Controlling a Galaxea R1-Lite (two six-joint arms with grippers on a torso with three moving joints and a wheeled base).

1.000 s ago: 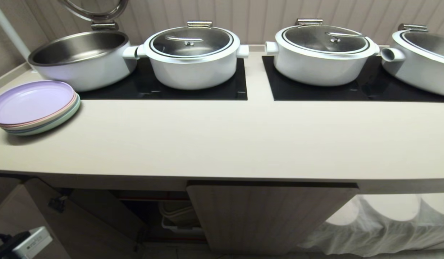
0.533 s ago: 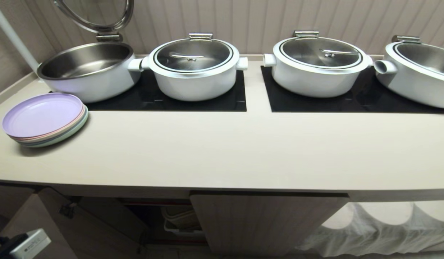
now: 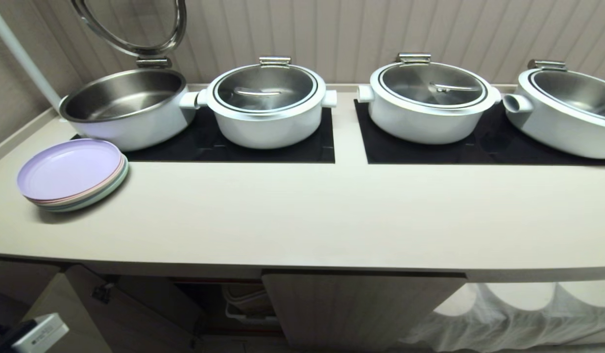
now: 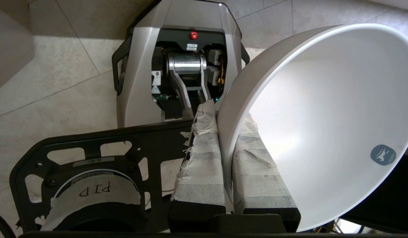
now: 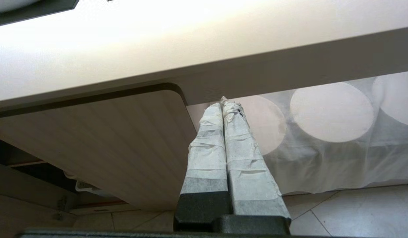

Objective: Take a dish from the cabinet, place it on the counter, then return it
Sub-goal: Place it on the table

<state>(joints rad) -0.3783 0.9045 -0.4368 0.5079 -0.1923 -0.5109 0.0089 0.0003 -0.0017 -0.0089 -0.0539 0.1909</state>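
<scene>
Robot is rising with the bowl in its grip

The whole scene is sliding down in the head view compared with a second ago, so the robot is straightening up, not the pots shifting. The left gripper [image 4: 223,132] is clamping the rim of the white bowl [image 4: 322,125], one taped finger [image 4: 200,165] outside the wall and the other inside, with the floor [image 4: 58,99] and the robot's own base [image 4: 177,49] below it. The bowl is hanging below the tabletop [image 3: 302,220] edge, beside the open cabinet [image 3: 150,304]. The right gripper [image 5: 223,109] is idling, fingers pressed together on nothing, just under the tabletop lip. Setting the bowl down looks like the next step.
</scene>
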